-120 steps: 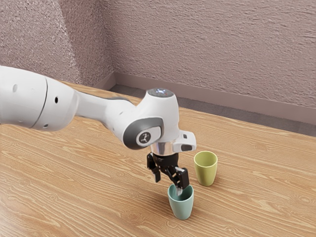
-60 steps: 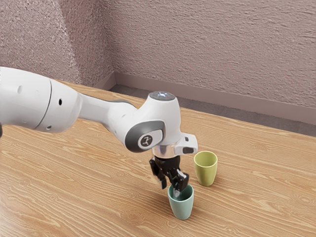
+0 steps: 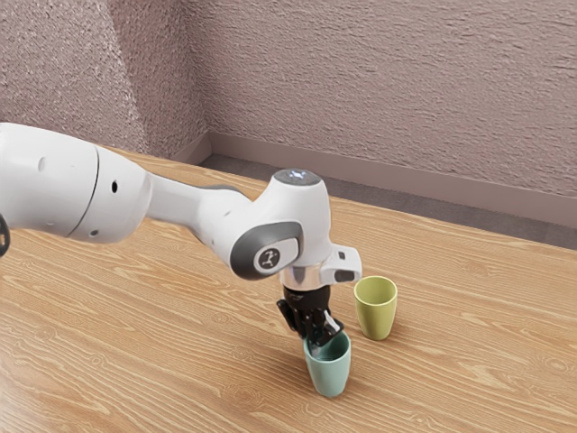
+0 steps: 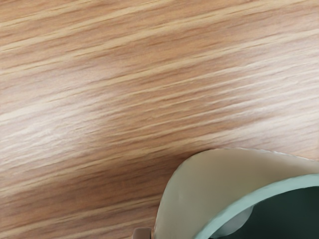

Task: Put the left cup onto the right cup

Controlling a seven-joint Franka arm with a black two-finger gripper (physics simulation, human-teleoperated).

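A teal cup (image 3: 327, 370) stands upright on the wooden table (image 3: 135, 343), nearer the front edge. A yellow-green cup (image 3: 375, 308) stands upright just behind it, toward the exterior view's right. My gripper (image 3: 318, 339) reaches down onto the teal cup's back-left rim, one finger inside and one outside, shut on the wall. In the wrist view the teal cup (image 4: 209, 199) lies right under my hand, with its pale outer wall and dark inside showing.
Bare wood spreads across the table on all sides of the two cups. A textured wall with a baseboard (image 3: 406, 176) runs behind the table's far edge. My white arm (image 3: 162, 207) comes in from the exterior view's left.
My hand has lowered onto the teal cup's rim and the fingers have drawn together on its wall. The teal cup has nudged slightly; the yellow-green cup has stayed put.
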